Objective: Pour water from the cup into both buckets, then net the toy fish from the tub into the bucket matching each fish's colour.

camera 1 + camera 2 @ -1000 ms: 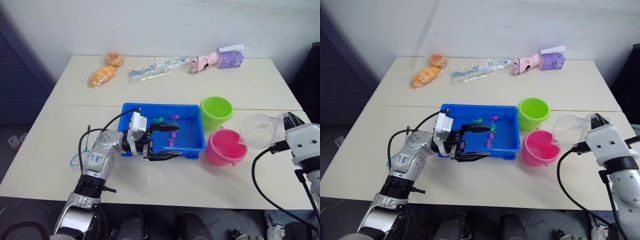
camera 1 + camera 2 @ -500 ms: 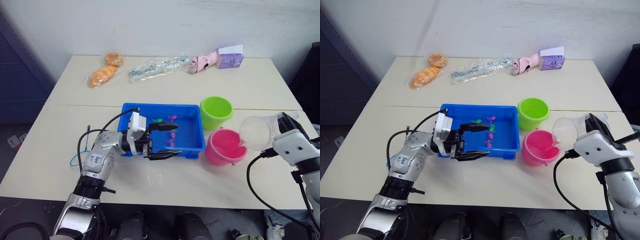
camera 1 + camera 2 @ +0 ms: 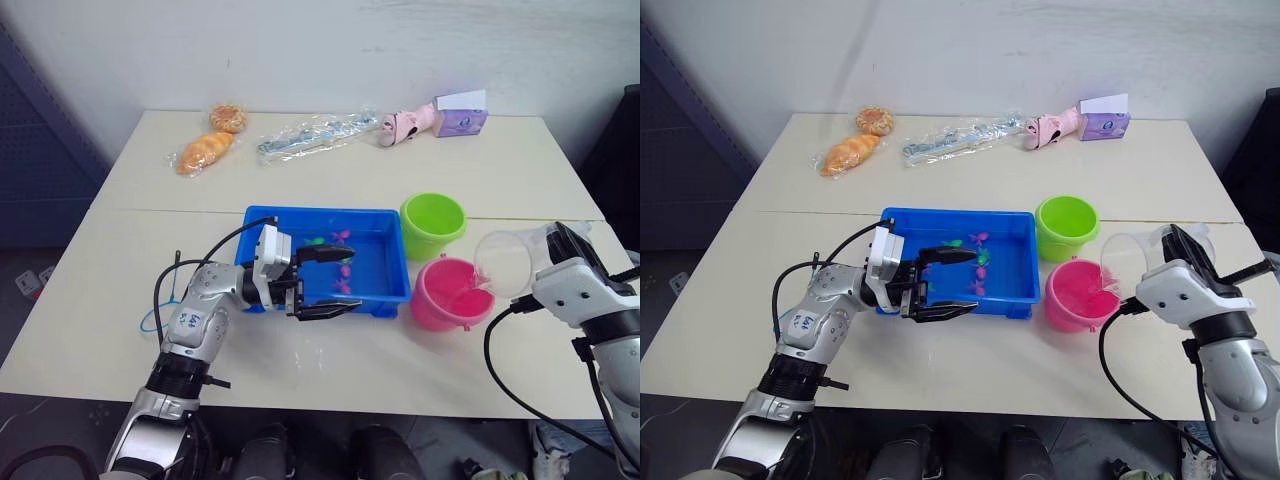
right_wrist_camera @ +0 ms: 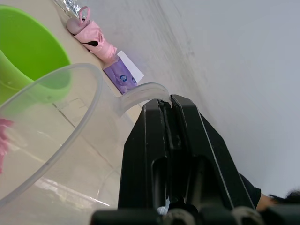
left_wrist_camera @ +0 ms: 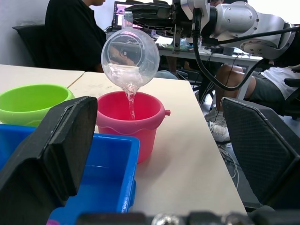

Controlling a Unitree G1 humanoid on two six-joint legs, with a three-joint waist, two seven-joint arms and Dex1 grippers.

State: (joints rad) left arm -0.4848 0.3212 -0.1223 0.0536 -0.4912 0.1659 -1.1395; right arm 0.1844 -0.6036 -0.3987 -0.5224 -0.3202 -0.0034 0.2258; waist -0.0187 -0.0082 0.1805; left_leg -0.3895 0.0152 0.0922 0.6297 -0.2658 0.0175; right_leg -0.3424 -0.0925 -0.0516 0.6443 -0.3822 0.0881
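Now left gripper (image 3: pixel 325 283) is hovering spread over the tub (image 3: pixel 380 290) front edge, waiting; right gripper (image 4: pixel 169 136) is pinching the cup (image 5: pixel 130 57) handle, tipping it so water is streaming into the pink bucket (image 3: pixel 447 294); green bucket (image 3: pixel 432 224) is standing behind.

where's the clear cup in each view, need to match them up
Left eye view: the cup, far right, tipped over the pink bucket.
Right eye view: far right, over the same bucket.
Left wrist view: upper middle, water streaming into the bucket.
Right wrist view: its rim fills the foreground.
Shared landmark: the green bucket.
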